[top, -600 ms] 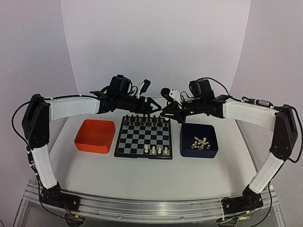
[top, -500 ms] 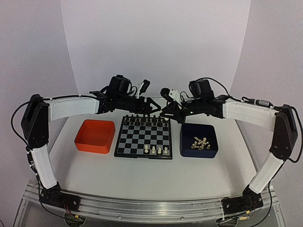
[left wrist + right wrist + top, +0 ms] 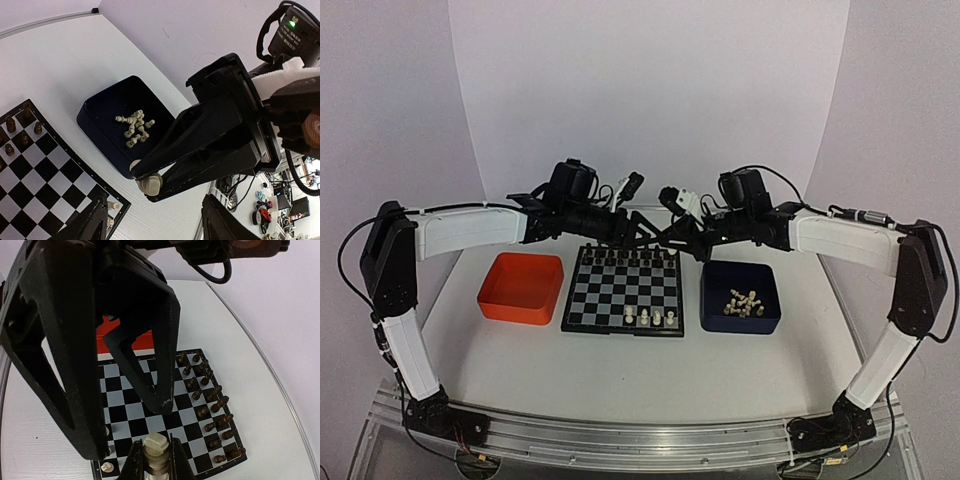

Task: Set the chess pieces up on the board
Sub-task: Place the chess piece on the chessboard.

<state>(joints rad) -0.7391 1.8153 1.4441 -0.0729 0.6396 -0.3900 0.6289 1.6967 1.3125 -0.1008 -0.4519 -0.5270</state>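
right wrist: ridged cream chess piece (image 3: pixel 156 446) clamped in right gripper (image 3: pixel 155 462), matte black left gripper (image 3: pixel 129 431) splayed wide

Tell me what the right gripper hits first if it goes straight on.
Probably the left gripper: its open fingers stand just ahead of the right gripper and its cream piece. Exact depth is unclear.
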